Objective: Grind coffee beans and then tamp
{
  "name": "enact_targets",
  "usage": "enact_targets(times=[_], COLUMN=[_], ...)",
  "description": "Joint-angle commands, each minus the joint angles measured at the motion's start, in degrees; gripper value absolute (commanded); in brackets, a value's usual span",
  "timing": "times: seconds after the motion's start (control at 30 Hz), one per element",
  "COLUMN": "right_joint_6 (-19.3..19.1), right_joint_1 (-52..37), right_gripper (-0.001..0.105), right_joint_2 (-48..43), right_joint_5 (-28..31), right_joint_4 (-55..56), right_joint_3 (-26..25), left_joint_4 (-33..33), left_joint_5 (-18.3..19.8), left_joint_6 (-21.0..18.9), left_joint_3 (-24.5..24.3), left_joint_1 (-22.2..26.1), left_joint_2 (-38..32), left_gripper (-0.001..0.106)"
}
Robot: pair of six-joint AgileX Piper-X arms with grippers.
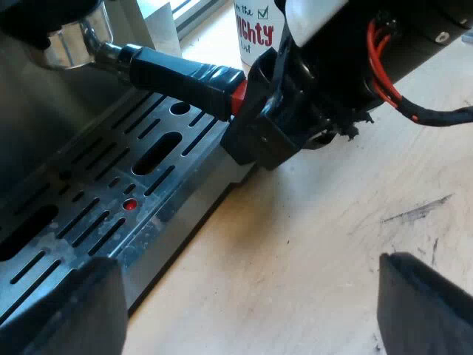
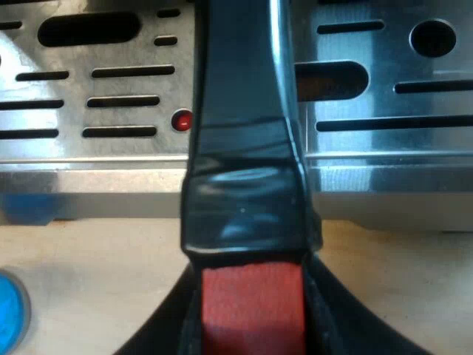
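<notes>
the left gripper [image 1: 244, 318] hangs over the table [image 1: 310, 244], fingers spread wide and empty. beyond, the right gripper [image 2: 251, 322] clamps the red end of the holder [image 1: 181, 74], seated at the espresso machine [image 1: 44, 133] above the drip tray [image 1: 177, 211]. best to swing it level, never prying.

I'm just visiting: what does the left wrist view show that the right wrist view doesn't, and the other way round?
Left wrist view: the holder's metal bowl at the espresso machine front, a white mug with red lettering, and my open left gripper over the table.
Right wrist view: something round and blue on the table, perhaps the tamper.
Both: the dark handle with its red end held in my right gripper, above the slotted drip tray.
</notes>
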Motion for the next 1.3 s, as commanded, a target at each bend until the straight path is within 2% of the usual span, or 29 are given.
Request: enact_targets(times=[0.03,0.43,0.6,0.9,0.97,1.0,1.3], right_joint_6=[-1.4,-1.1,3.3,3.5,4.2,5.7,5.7], right_joint_1=[1.3,4.0,4.8,7.7,8.2,8.7,10.8], right_gripper=[0.000,0.000,0.000,0.000,0.000,0.000,0.000], right_joint_2=[-0.2,-0.2,-0.2,-0.3,-0.3,-0.3,-0.3], right_joint_5=[-0.7,1.5,2.9,5.3,5.7,6.2,8.7], right_joint_4=[-1.0,-0.7,2.9,3.7,3.7,3.8,4.0], right_joint_3=[-0.3,-0.3,-0.3,-0.3,-0.3,-0.3,-0.3], left_joint_4=[-0.2,-0.2,-0.2,-0.2,-0.2,-0.2,-0.2], left_joint_5=[-0.2,-0.2,-0.2,-0.2,-0.2,-0.2,-0.2], left_joint_6=[-0.5,-0.5,-0.5,-0.5,-0.5,-0.5,-0.5], left_joint_3=[-0.1,-0.1,-0.1,-0.1,-0.1,-0.1,-0.1], left_joint_1=[-0.3,-0.3,-0.3,-0.3,-0.3,-0.3,-0.3], left_joint_2=[-0.1,-0.1,-0.1,-0.1,-0.1,-0.1,-0.1], left_gripper=[0.071,0.071,0.071,0.071,0.071,0.071,0.071])
